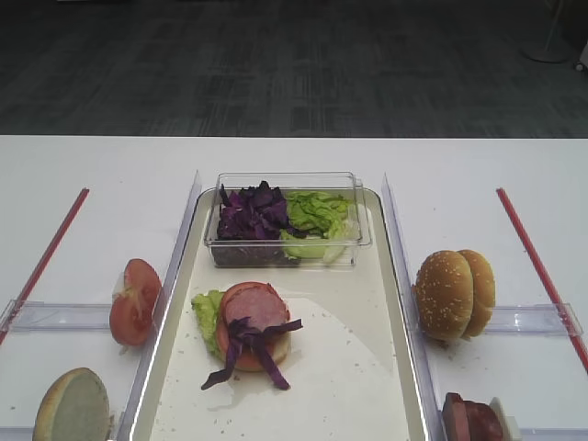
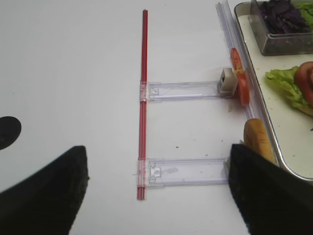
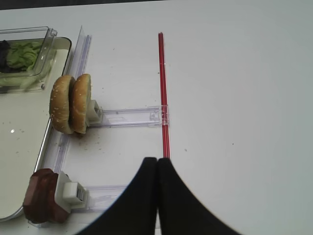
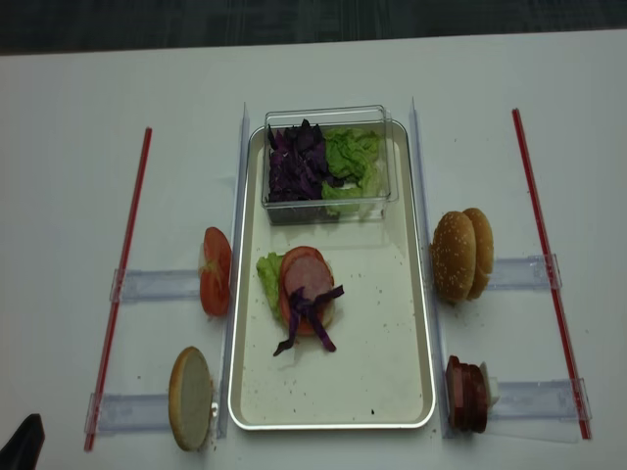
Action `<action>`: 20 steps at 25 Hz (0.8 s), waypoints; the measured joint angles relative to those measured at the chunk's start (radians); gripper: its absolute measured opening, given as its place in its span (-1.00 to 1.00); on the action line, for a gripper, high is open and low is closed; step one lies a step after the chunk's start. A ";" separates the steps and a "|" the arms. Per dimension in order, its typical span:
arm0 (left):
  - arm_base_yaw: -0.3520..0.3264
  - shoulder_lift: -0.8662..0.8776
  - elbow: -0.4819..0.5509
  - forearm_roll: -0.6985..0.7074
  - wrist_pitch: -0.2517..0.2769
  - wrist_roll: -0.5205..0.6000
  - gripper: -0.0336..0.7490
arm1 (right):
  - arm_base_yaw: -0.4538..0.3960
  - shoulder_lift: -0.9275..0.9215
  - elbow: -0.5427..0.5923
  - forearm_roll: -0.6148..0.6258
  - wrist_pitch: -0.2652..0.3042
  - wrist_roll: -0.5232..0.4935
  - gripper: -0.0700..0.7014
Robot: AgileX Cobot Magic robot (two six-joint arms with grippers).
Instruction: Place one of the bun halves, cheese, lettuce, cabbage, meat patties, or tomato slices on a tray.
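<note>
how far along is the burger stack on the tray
Done: on the tray a stack holds lettuce, a meat slice and cabbage strips on top. In hand: nothing; the left tool is open, the right tool shut, both off to the sides. Left: the bun halves and tomato slices wait in their racks.

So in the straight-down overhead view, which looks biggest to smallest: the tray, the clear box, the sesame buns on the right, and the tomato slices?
1. The tray, far the largest.
2. The clear box of cabbage and lettuce.
3. The sesame buns.
4. The tomato slices, clearly smaller than the buns, about half their size.
</note>
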 joint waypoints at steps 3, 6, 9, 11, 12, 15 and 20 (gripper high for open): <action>0.000 0.000 0.000 0.000 0.000 0.000 0.48 | 0.000 0.000 0.000 0.000 0.000 0.000 -0.72; 0.000 0.000 0.000 0.000 0.000 0.000 0.48 | 0.000 0.000 0.000 0.000 0.000 0.000 -0.72; 0.000 0.000 0.000 0.000 0.000 0.000 0.48 | 0.000 0.000 0.000 0.000 0.000 0.000 -0.72; 0.000 0.000 0.000 0.000 0.000 0.000 0.48 | 0.000 0.000 0.000 0.000 0.000 0.000 -0.72; 0.000 0.000 0.000 0.000 0.000 0.000 0.48 | 0.000 0.000 0.000 0.000 0.000 0.000 -0.72; 0.000 0.000 0.000 0.000 0.000 0.000 0.48 | 0.000 0.000 0.000 0.000 0.000 0.000 -0.72; 0.000 0.000 0.000 0.000 0.000 0.000 0.48 | 0.000 0.000 0.000 0.000 0.000 0.000 -0.72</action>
